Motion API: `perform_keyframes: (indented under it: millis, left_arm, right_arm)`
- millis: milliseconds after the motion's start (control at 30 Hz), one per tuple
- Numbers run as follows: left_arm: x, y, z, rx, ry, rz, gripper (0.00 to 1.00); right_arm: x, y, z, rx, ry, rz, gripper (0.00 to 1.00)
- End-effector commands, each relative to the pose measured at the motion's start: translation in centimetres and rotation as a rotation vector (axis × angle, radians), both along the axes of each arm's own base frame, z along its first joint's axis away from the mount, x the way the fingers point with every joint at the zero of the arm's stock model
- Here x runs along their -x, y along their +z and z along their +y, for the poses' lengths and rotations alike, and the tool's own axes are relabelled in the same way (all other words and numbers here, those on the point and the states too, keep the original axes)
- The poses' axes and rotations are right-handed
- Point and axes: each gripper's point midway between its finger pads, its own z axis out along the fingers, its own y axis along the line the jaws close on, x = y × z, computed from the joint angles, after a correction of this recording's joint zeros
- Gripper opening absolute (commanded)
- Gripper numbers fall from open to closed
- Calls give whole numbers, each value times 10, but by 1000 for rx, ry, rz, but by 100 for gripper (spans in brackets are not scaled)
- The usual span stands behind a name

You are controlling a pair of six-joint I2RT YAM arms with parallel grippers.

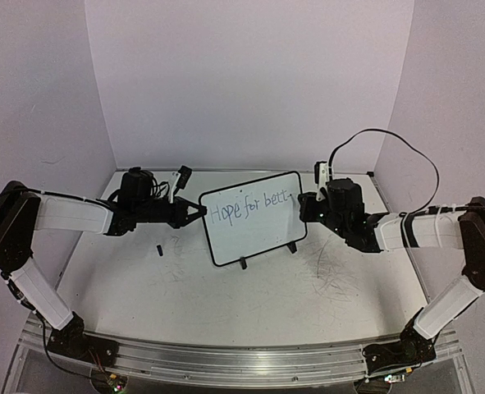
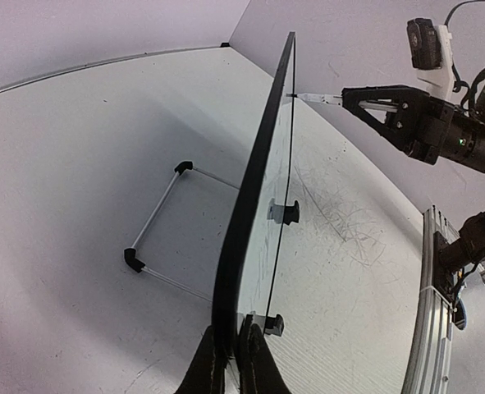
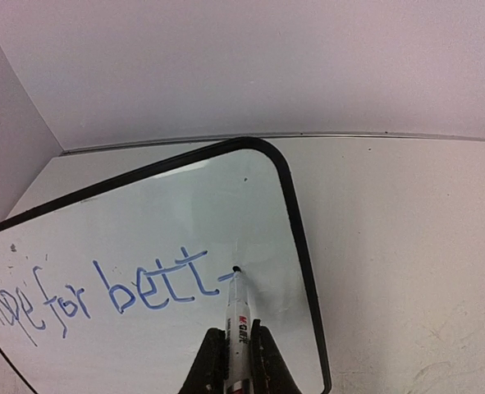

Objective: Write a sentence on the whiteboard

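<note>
Writing is under way. My right gripper (image 3: 235, 349) has its fingers closed round the barrel of a slim white marker with a black tip (image 3: 239, 316). That tip touches the small white whiteboard with the thin black rounded frame (image 3: 185, 205), just right of the last letter.

The sentence in thin blue handwriting (image 3: 135, 287) reads "hope for bett" on one line, with a short stroke running to the tip. I judge the word "better" half made and the task near its middle.

My left gripper (image 2: 228, 361) is shut on the board's left edge, pinching the frame. I hold it there because the board stands upright on two small black feet (image 2: 285, 212), and I expect it would slide or tip back under the pen's push. It stands mid-way across the scuffed white table (image 1: 226, 312), between my two arms.

Room is short: the tip is near the right-hand frame, so the next letters need small strokes or a new line below.

A small black object (image 1: 158, 249) lies on the table near my left arm; I cannot tell what it is.
</note>
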Motion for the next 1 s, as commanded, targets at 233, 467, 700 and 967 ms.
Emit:
perform_keyframes:
  millis: [233, 467, 700, 967]
  left_arm:
    - [-8, -3, 7, -58, 31, -40, 0]
    - [-7, -4, 7, -59, 32, -38, 0]
    - [-7, -4, 7, -60, 32, -38, 0]
    - [-7, -4, 8, -61, 33, -39, 0]
  right_arm:
    - [-5, 34, 5, -57, 17, -84, 0]
    - [-3, 24, 10, -56, 48, -58, 0]
    - [1, 14, 11, -48, 63, -33, 0]
    - [6, -3, 8, -28, 62, 7, 0]
